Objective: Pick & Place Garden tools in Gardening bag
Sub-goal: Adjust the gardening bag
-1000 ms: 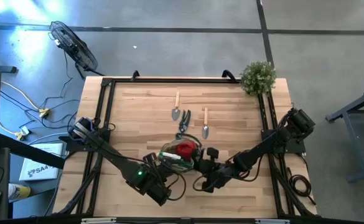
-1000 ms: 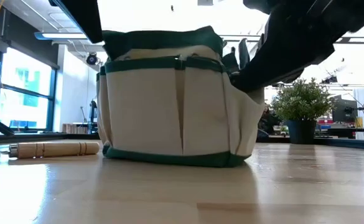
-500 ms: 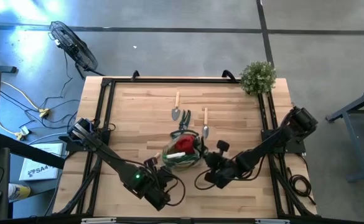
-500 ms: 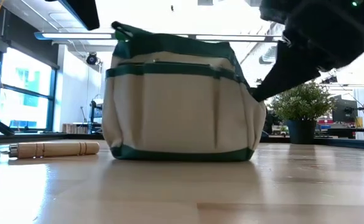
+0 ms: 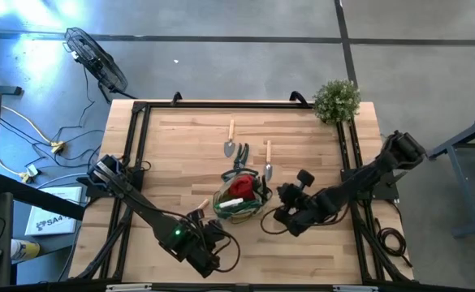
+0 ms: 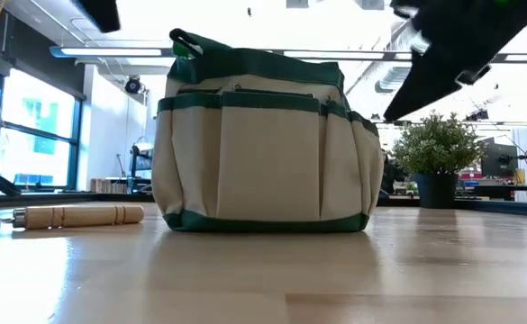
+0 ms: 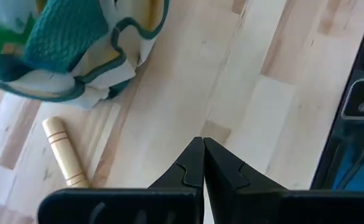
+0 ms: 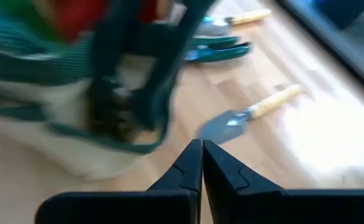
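The gardening bag (image 5: pixel 239 199), tan with dark green trim, stands on its base mid-table (image 6: pixel 263 144); a red piece (image 5: pixel 239 189) shows inside it. Beyond it on the table lie two trowels (image 5: pixel 230 144) (image 5: pixel 268 164) and the pruners (image 5: pixel 241 159). A pale wooden handle (image 6: pixel 78 216) lies by the bag's left side (image 7: pixel 63 149). My left gripper (image 5: pixel 213 237) (image 7: pixel 202 146) hangs shut above bare wood near-left of the bag. My right gripper (image 5: pixel 281 216) (image 8: pixel 201 146) is shut, raised just right of the bag, apart from it.
A bushy potted plant (image 5: pixel 336 99) stands at the far right corner (image 6: pixel 439 157). Black frame rails (image 5: pixel 140 146) run along the table's sides. Bare wood lies in front of the bag and at the far left.
My right gripper has drawn back from the bag's right side toward the table's right edge, rising and tipping up. The bag, leaning and squeezed a second ago, has turned a little and settled upright on its base. Both grippers stayed shut.
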### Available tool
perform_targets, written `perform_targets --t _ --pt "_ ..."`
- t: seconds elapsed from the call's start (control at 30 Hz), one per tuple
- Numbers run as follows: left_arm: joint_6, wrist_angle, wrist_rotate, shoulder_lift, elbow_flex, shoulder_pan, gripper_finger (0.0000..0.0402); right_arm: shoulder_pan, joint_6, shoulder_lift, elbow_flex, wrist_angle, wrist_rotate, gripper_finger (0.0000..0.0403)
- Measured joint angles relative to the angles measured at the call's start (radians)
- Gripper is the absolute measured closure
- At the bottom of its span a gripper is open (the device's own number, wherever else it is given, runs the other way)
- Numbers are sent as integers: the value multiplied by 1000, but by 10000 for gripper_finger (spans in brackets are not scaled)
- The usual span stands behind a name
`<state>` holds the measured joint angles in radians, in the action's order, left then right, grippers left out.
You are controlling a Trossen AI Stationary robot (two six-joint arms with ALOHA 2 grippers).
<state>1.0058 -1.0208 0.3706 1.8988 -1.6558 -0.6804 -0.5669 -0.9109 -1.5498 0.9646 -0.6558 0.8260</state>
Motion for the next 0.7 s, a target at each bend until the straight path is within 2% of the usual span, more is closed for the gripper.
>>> perform_targets --t 0.03,0.17,0.27,0.37,0.43,0.53,0.7 --pt "2 -19 1 0 0 -2 402 -12 25 21 0 18 -45 400" --pt "66 -176 33 0 0 -3 402 -63 142 80 0 183 -342 400" --pt "175 -366 106 0 0 1 402 -97 190 84 0 365 -451 400" --pt "284 -536 191 0 0 13 401 -105 266 56 0 509 -468 400" --pt "303 -553 220 0 3 35 402 -97 303 36 0 556 -467 400" --pt "210 -535 214 -6 8 83 402 -77 310 8 0 587 -473 400" --pt "95 -548 130 1 9 186 402 -64 314 -31 0 591 -498 400"
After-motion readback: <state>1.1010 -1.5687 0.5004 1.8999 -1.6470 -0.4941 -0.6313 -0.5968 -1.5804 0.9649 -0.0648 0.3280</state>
